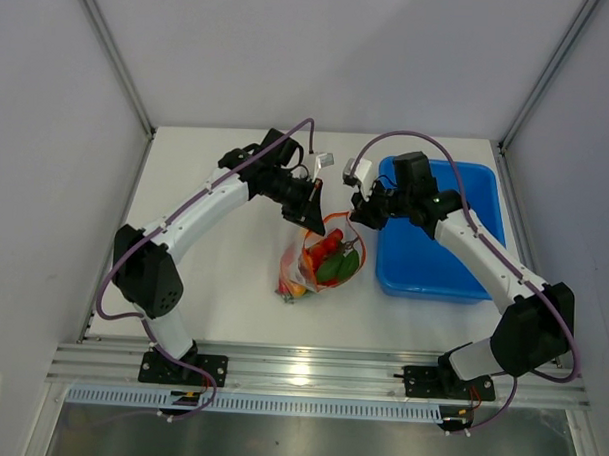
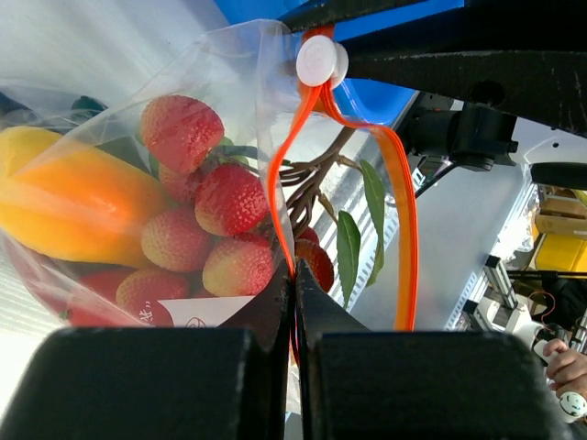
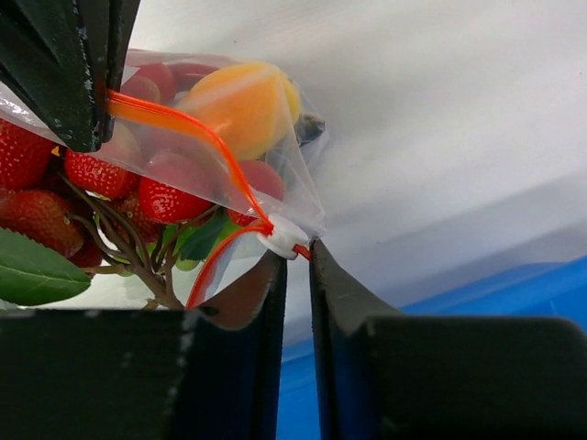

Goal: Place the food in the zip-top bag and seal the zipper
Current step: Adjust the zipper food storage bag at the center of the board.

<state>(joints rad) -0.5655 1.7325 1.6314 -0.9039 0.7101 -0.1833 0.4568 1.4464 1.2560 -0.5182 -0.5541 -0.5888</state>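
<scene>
The zip-top bag (image 1: 295, 273) hangs between my two grippers, holding the food (image 1: 330, 261): a yellow-orange mango (image 2: 73, 202), red bumpy fruits (image 2: 225, 197) on a leafy twig, and green pieces. My left gripper (image 2: 295, 270) is shut on the bag's mouth edge, with the orange zipper (image 2: 404, 229) pinched between its tips. The mouth gapes in a loop up to the white slider (image 2: 321, 60). My right gripper (image 3: 298, 252) has narrowed to a slim gap at the slider (image 3: 282, 238), with the strip's red end between its tips. From above, the left gripper (image 1: 313, 216) and right gripper (image 1: 357, 218) stand close together.
A blue plastic tub (image 1: 454, 243) sits on the table just right of the bag, under the right arm. The white table (image 1: 222, 285) is walled at the back and both sides. A metal rail runs along the near edge.
</scene>
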